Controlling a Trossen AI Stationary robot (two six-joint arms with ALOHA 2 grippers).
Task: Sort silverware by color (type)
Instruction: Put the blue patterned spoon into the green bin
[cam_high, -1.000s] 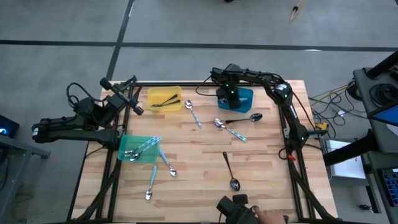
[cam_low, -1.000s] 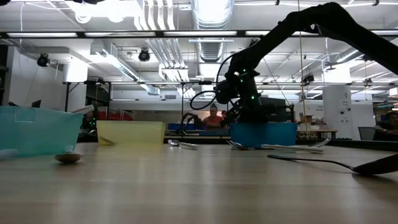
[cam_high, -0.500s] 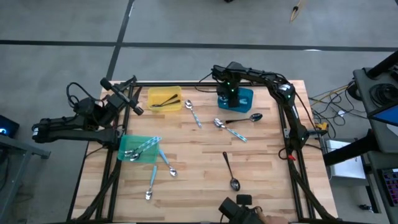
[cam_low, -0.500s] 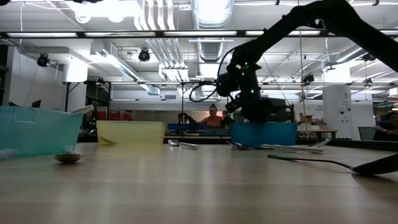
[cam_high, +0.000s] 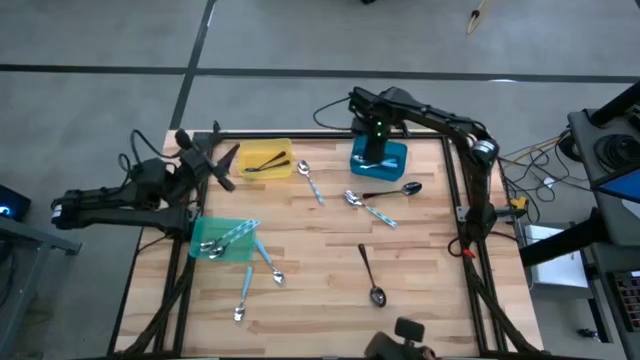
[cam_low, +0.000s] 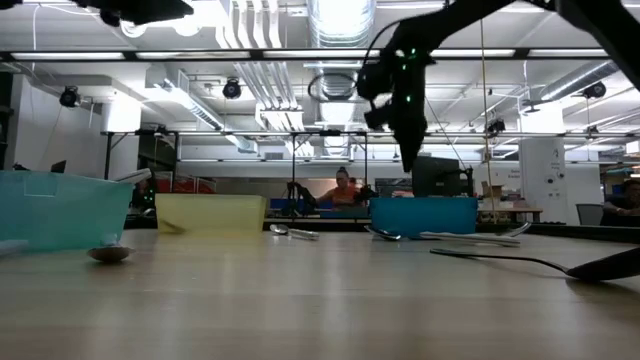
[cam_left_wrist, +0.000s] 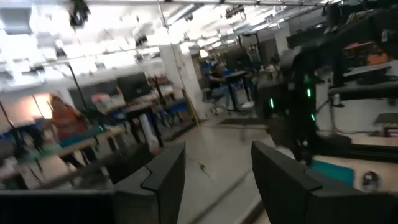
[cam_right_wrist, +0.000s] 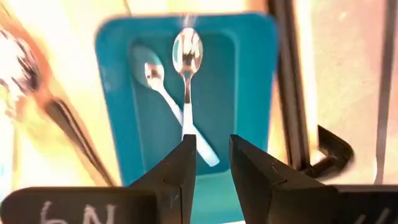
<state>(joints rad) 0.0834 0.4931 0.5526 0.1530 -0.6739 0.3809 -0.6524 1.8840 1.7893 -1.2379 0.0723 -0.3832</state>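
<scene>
silverware was seen partly sorted: two silver spoons (cam_right_wrist: 185, 93) lay crossed in the blue bin (cam_high: 391, 160) at one o'clock. right gripper (cam_right_wrist: 211, 163) was held above it, narrowly parted, empty. left gripper (cam_left_wrist: 214, 180) was moving, part open, at ten o'clock. loose spoons (cam_high: 366, 208) could be nudged during a careless descent.

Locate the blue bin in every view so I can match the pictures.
High view: blue bin at the table's far edge, right of centre, under the right gripper.
Low view: blue bin right of centre, at the back.
Left wrist view: only a teal sliver, not surely the bin.
Right wrist view: fills the middle, two spoons inside.
Shared landmark: the right gripper above it.
</scene>
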